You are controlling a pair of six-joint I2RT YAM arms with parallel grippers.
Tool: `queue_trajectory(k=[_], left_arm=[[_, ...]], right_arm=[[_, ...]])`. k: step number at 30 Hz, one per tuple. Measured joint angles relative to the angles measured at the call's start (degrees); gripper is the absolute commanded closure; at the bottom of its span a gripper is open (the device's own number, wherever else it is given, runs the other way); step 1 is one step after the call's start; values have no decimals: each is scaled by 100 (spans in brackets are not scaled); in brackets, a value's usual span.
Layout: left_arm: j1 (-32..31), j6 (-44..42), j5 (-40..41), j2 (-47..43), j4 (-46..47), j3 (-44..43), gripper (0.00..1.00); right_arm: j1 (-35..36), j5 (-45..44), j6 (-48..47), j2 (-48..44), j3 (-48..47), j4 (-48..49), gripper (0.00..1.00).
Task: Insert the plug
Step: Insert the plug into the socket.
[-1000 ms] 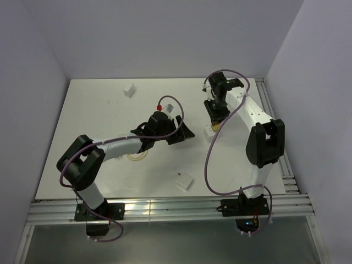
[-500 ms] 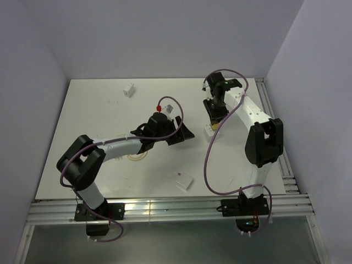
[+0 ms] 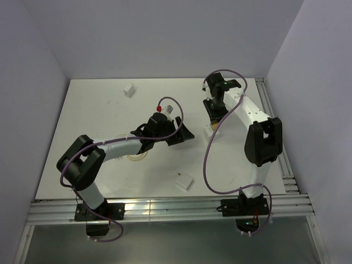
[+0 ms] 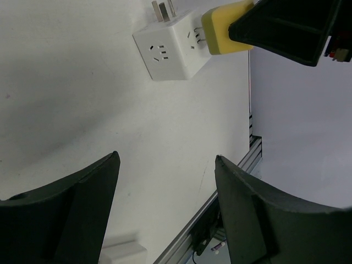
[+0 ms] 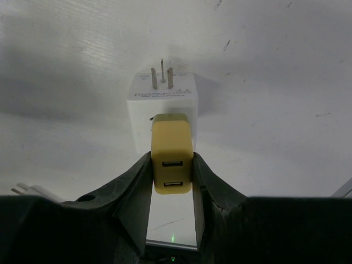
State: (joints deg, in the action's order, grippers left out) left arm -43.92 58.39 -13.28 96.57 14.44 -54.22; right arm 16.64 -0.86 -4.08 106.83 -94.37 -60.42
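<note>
A white bench (image 3: 99, 121) fills the floor of a plain booth, closed in by pale lilac-grey walls (image 3: 165, 38) on the left, far and right sides. Slotted aluminium rails (image 3: 176, 208) run along the near edge, and more run down the right edge. Close up, the bench top is matt and carries faint scuffs and small dark specks.

Right of centre, towards the far side, a white socket cube (image 4: 170, 49) lies on the bench, its own three metal pins pointing away from the right arm. The right hand (image 3: 213, 116) is clamped on the yellow plug (image 5: 171, 144), one finger on each side. The plug is pressed end-on against one face of the cube. The left wrist view shows a sliver of its pins in the thin gap between them. Two USB ports show on the plug's rear face.

The left hand (image 4: 166, 165) stands wide and holds nothing. It sits mid-bench, left of the cube and well apart from it.

A small white adapter (image 3: 129, 89) sits far left, and a flat white block (image 3: 184, 181) lies near the middle of the near edge.

A line of grey print crosses the cube's face just below its pins, too small to read.
</note>
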Motion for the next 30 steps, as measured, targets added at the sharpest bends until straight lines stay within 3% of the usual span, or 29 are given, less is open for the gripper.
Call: queue_trajectory(k=[15,25,30], left_arm=[[0,0,2,-2,79,0,25],[0,11,4,-2,166,24,25],[0,92,4,-2,175,48,26]], right_arm=[[81,-162,59,42,229,251,100],[278,-577,238,-907,1862,1941,100],[269,-544,227,-857,2006,2192,100]])
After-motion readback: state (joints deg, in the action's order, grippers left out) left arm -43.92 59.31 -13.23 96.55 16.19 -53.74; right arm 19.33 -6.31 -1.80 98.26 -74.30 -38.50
